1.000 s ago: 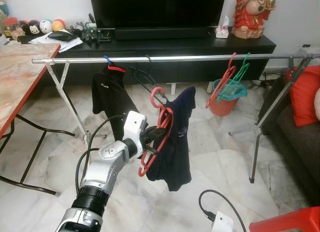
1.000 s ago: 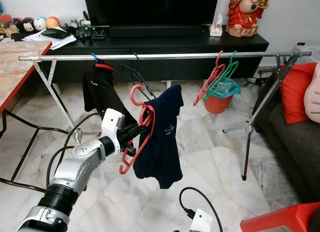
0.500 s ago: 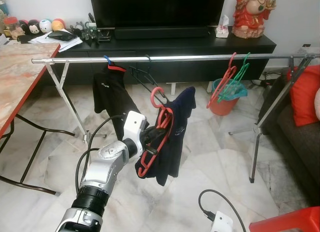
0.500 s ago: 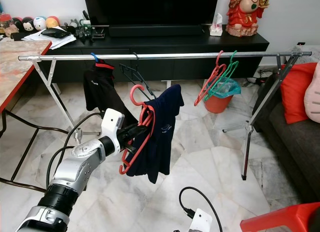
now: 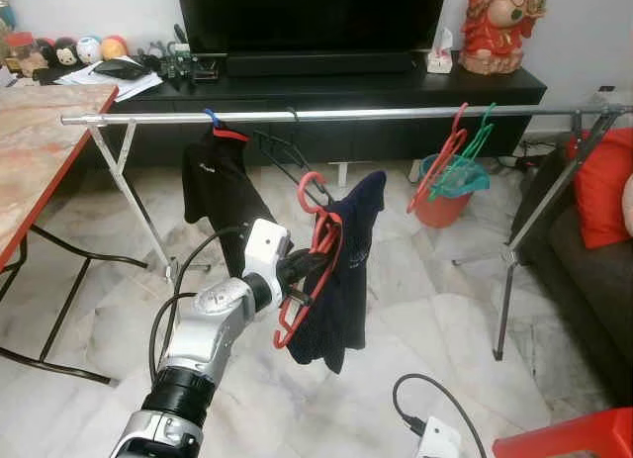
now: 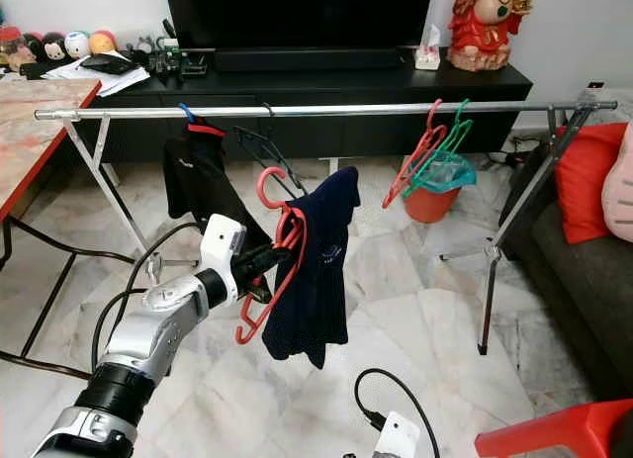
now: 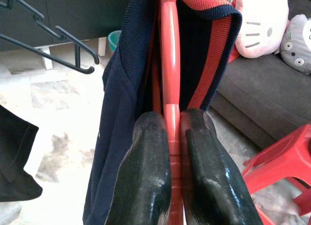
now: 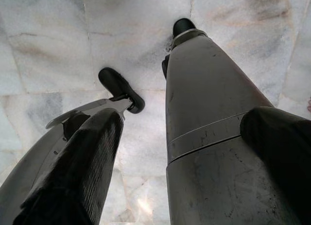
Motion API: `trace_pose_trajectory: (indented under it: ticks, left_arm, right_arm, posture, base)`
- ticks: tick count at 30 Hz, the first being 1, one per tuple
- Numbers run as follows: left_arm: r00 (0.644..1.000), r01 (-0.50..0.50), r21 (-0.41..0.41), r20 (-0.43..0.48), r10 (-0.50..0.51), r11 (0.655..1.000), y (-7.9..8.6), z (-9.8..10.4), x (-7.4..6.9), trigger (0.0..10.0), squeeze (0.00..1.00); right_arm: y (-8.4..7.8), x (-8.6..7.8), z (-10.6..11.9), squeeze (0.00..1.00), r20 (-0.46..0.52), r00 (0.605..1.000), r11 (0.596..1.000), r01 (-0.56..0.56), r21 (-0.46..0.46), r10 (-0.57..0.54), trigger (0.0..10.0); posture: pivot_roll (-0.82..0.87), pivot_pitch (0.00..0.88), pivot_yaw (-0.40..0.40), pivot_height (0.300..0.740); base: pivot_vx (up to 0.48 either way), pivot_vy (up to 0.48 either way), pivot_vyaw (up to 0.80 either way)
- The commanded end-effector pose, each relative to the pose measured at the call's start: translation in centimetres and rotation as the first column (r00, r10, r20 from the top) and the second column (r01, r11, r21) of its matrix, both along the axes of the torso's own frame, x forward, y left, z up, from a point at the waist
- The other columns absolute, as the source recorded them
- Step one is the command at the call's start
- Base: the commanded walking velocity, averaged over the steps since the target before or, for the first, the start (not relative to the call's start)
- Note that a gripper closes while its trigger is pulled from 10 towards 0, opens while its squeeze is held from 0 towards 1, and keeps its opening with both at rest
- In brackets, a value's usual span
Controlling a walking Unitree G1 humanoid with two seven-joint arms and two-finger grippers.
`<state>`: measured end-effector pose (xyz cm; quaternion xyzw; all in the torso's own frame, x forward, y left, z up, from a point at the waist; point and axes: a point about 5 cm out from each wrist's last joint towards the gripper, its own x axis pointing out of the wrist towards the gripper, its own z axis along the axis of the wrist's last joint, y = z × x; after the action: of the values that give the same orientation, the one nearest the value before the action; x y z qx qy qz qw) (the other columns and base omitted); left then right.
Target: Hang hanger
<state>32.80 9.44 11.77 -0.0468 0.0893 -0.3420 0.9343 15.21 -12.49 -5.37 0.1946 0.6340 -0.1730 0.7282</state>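
My left gripper (image 5: 302, 270) is shut on a red hanger (image 5: 322, 240) that carries a navy shirt (image 5: 348, 270). I hold it in front of and below the silver rail (image 5: 376, 113), with the hook (image 5: 311, 188) pointing up and short of the rail. In the left wrist view both black fingers (image 7: 148, 152) press on the hanger's red bar (image 7: 170, 84), with the shirt collar around it. My right gripper (image 8: 180, 118) hangs idle and open, pointing at the marble floor.
On the rail hang a black shirt (image 5: 213, 186), an empty black hanger (image 5: 287, 156), and red and green hangers (image 5: 450, 161). A table (image 5: 40, 132) stands at left, a TV console (image 5: 396, 87) behind, an orange bucket (image 5: 440, 206), a sofa (image 5: 593, 260) and a red stool (image 5: 574, 443) at right.
The navy shirt has swung on the hanger, its hem going left and then partly back. The left arm and hanger have hardly moved.
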Motion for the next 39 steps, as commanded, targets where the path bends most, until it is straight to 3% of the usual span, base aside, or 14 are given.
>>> trace_pose_trajectory:
  ticks: [1, 2, 3, 39]
  left_arm:
    - [0.999, 0.006, -0.027, 0.048, -0.005, 1.0, -0.1, 1.1, 0.3, 10.0, 0.0]
    - [0.999, 0.006, -0.027, 0.048, -0.005, 1.0, -0.1, 1.1, 0.3, 10.0, 0.0]
    - [0.994, -0.032, -0.063, 0.105, 0.038, 0.998, 1.3, 1.8, 0.8, 10.0, 0.0]
    - [0.994, -0.032, -0.063, 0.105, 0.038, 0.998, 1.3, 1.8, 0.8, 10.0, 0.0]
  right_arm:
    - [11.8, 11.4, 21.7, 1.0, 0.765, 0.64, 0.92, -0.252, 0.301, -0.075, 10.0]
    - [11.8, 11.4, 21.7, 1.0, 0.765, 0.64, 0.92, -0.252, 0.301, -0.075, 10.0]
    - [7.0, 13.9, 12.8, 0.0, 0.715, 0.696, 0.992, -0.12, 0.026, 0.065, 10.0]
    - [7.0, 13.9, 12.8, 0.0, 0.715, 0.696, 0.992, -0.12, 0.026, 0.065, 10.0]
  posture:
    - [-0.07, 0.0, 0.0, 0.74]
    - [-0.07, 0.0, 0.0, 0.74]
    - [-0.06, 0.0, 0.047, 0.74]
    - [-0.06, 0.0, 0.047, 0.74]
  base:
    - [0.0, 0.0, 0.0]
    - [0.0, 0.0, 0.0]
    - [0.0, 0.0, 0.0]
    - [0.0, 0.0, 0.0]
